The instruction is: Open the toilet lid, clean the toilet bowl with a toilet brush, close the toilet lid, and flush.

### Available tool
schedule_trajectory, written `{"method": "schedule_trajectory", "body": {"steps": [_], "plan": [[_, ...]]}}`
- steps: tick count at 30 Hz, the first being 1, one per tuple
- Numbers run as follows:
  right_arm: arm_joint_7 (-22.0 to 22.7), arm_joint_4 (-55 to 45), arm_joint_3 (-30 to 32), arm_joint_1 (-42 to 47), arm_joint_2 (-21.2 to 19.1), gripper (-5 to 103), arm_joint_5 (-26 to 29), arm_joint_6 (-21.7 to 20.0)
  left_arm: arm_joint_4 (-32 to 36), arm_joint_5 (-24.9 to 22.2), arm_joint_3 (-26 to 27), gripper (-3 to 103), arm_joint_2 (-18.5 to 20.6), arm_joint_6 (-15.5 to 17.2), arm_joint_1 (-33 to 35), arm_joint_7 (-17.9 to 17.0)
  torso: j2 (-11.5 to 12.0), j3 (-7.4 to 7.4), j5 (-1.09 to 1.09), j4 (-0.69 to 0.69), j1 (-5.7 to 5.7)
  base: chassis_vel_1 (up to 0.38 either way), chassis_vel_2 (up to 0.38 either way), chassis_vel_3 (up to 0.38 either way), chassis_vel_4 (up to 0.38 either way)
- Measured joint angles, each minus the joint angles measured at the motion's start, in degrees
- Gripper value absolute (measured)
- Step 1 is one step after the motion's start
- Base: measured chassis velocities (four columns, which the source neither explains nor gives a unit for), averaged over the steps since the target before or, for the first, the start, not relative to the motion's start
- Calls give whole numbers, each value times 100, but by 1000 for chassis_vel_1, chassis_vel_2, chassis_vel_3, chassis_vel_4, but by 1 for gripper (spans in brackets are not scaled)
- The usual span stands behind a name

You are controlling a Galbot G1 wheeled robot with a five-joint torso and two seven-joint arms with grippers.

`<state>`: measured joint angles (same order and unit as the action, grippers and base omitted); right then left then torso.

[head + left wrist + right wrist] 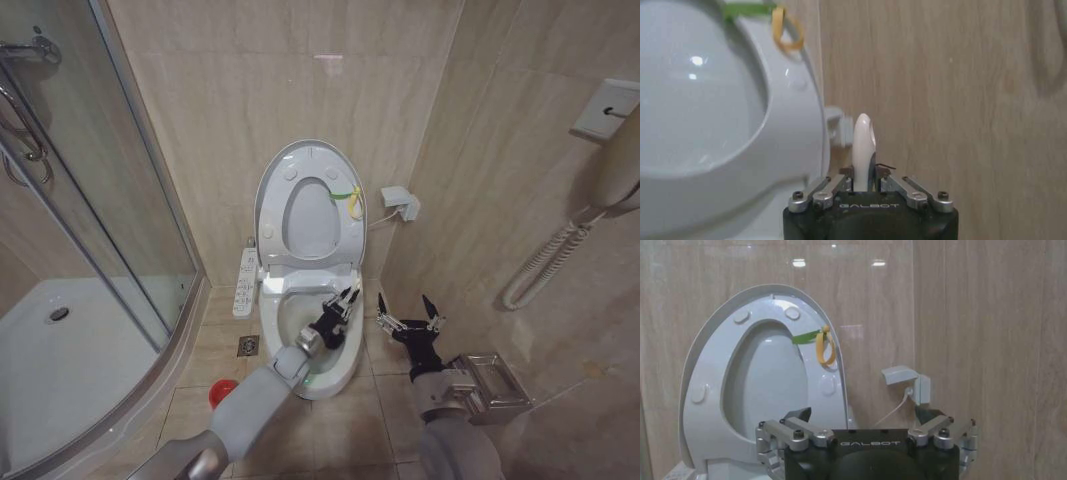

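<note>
The toilet brush (862, 150) stands clamped by its white handle in the left gripper (345, 303), over the toilet bowl (300, 325). At the bowl's 12 o'clock the toilet lid (275, 175) stands raised. At 3 o'clock, the right gripper (410, 320) hovers, fingers spread.

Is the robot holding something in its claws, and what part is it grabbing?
The left claw, over the white ceramic toilet bowl, grips the thin white stick handle of the toilet brush, just below its rounded tip. The right claw is open, holding nothing.
</note>
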<state>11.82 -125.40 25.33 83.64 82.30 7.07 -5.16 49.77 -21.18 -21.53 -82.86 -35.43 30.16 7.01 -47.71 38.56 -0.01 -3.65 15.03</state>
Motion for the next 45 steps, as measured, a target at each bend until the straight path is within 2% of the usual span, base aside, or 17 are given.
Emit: {"method": "schedule_trajectory", "body": {"steps": [4,11,14,19,26,30,37,45], "plan": [[0,0,0,0,0,100,0,0,-192,-22,15,19,298,33,17,127,0,0,-1,1,0,0,0,0,0],[0,0,0,0,0,100,0,0,-87,1,191,19,496,71,-17,127,0,0,0,2,0,0,0,0,0],[0,0,0,0,0,100,0,0,94,2,232,19,469,55,-26,61,0,0,0,-1,0,0,0,0,0],[0,0,0,0,0,100,0,0,327,4,197,19,208,-64,-19,-5,0,0,1,-2,0,0,0,0,0],[0,0,0,0,0,100,0,0,-154,-179,-5,19,-120,-30,1,106,0,0,2,0,0,0,0,0,0],[0,0,0,0,0,100,0,0,-244,-373,-91,19,-115,142,58,128,0,0,1,0,0,0,0,0,0],[0,0,0,0,0,100,0,0,-248,-210,60,19,60,266,18,41,0,0,0,1,0,0,0,0,0],[0,0,0,0,0,100,0,0,81,-180,269,19,51,160,-147,-130,0,0,0,-1,0,0,0,0,0]]}}
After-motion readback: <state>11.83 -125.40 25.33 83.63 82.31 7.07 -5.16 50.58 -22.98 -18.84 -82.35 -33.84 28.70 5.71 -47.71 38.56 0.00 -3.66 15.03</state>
